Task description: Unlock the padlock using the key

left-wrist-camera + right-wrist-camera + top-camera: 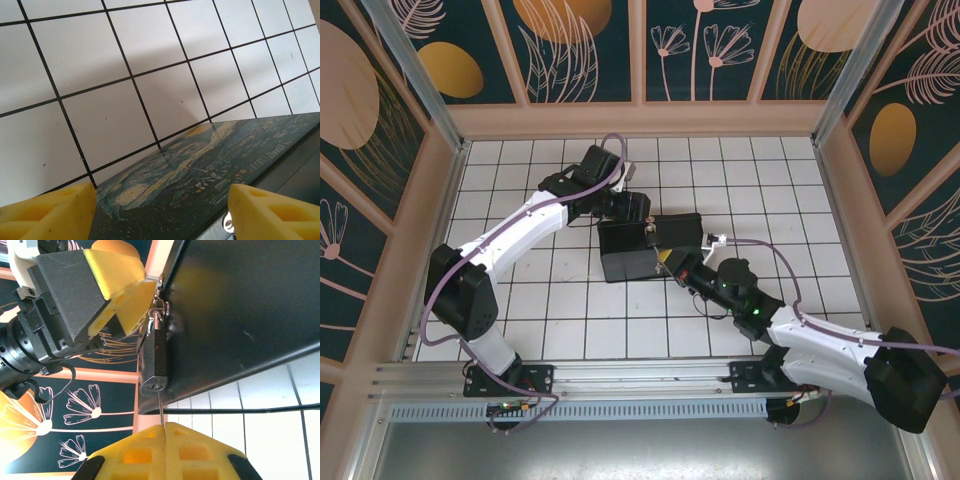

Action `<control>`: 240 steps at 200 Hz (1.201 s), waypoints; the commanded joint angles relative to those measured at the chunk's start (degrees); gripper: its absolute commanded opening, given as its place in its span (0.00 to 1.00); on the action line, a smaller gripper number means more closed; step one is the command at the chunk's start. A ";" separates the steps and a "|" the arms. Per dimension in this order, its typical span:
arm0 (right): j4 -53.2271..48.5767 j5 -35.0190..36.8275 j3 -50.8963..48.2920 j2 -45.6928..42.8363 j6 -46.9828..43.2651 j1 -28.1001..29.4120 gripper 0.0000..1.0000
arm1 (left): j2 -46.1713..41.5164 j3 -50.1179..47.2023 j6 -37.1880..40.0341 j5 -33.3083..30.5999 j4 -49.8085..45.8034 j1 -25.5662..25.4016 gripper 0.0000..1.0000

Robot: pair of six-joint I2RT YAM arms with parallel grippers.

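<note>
The padlock (153,362), dark-bodied with a thin silver shackle, hangs from the hasp on the dark side of the painted box (240,305). Its keyhole end faces my right gripper (164,427). That gripper is shut on the key (161,412), whose thin blade, seen edge-on, reaches up to the padlock's bottom face right beside the keyhole. Whether the tip is inside is unclear. My left gripper (160,210) straddles the Starry Night lid (200,165), one yellow finger (125,300) pressed against the box edge by the hasp. From above, the box (628,252) sits between left gripper (638,212) and right gripper (672,262).
The box rests mid-table on the white gridded surface (550,300). Patterned walls (590,50) enclose the table at the back and sides. A purple cable (790,270) loops along the right arm, and a black cable (225,411) crosses just below the box.
</note>
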 commanded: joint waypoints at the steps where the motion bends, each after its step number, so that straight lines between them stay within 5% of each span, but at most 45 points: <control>1: 4.57 1.22 -0.05 0.13 0.74 -0.58 0.00 | -1.64 -0.96 -0.88 0.95 1.06 -0.25 0.71; 240: 6.21 3.54 0.96 2.44 5.28 -1.20 0.00 | -4.29 -6.72 -1.25 6.05 1.90 -1.83 0.66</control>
